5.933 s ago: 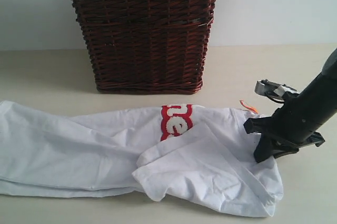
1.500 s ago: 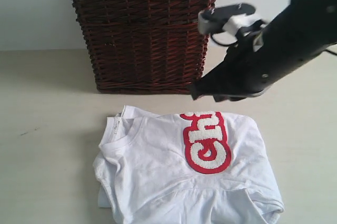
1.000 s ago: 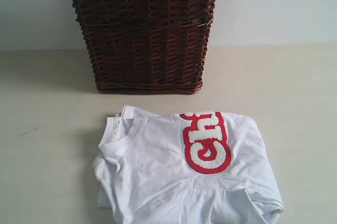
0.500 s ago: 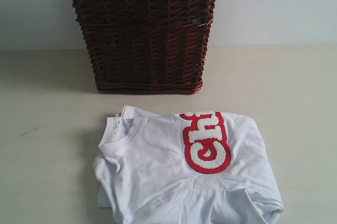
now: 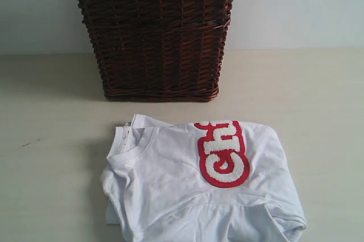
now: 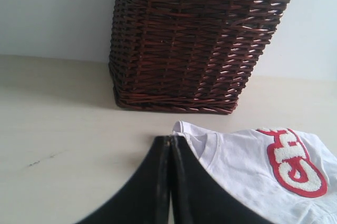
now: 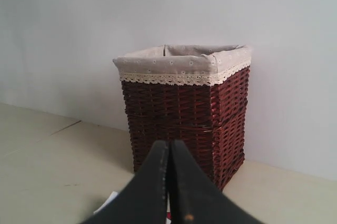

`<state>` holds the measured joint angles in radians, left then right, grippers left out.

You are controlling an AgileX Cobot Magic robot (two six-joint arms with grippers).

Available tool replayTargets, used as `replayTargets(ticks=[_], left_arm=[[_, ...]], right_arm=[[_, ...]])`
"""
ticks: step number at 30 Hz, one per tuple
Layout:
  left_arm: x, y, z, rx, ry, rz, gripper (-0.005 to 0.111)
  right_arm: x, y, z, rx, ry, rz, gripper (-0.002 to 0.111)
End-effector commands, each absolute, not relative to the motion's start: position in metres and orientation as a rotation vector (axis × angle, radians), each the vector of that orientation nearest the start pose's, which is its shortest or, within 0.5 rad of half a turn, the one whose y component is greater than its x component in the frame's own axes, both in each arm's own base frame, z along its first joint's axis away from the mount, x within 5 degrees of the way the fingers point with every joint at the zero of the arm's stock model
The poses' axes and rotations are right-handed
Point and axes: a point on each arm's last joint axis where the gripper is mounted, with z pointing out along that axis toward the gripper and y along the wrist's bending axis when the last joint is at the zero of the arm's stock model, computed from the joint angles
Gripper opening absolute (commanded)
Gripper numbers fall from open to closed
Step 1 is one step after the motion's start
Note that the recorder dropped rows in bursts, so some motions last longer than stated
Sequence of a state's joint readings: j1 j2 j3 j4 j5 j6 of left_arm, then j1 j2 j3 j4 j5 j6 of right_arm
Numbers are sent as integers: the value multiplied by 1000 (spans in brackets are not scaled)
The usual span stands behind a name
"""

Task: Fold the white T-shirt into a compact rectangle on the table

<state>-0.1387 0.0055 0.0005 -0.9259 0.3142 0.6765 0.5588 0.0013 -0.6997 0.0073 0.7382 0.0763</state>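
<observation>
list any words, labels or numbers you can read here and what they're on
"Ch": fuzzy white letters outlined in red on the white T-shirt, lying sideways; the rest of the word is folded out of sight.
The neck label on the shirt: too small to read.
The wicker basket: no writing visible.

From my feeds the only text I can read is the fuzzy white lettering (image 5: 223,154) outlined in thick red on the white T-shirt (image 5: 170,191), lying sideways and showing "Ch", the rest cut off at the fold.
</observation>
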Motion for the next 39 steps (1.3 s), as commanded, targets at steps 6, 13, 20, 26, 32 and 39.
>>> replayTargets(ticks=[6, 13, 20, 26, 32, 39], left_arm=[[49, -30, 196, 120, 1692, -482, 0], [49, -30, 196, 120, 1692, -482, 0], [49, -30, 196, 120, 1692, -482, 0], [49, -30, 196, 120, 1692, -482, 0], [49, -30, 196, 120, 1692, -482, 0], [49, -30, 196, 120, 1692, -482, 0]], right_arm=[[-25, -15, 358, -362, 1506, 515, 0], [-26, -14, 358, -327, 1510, 478, 0], [-27, -10, 358, -216, 1521, 352, 0], [-22, -14, 364, -188, 1387, 128, 0], [0, -6, 352, -234, 1178, -50, 0], [32, 5, 296, -261, 1177, -164, 0]])
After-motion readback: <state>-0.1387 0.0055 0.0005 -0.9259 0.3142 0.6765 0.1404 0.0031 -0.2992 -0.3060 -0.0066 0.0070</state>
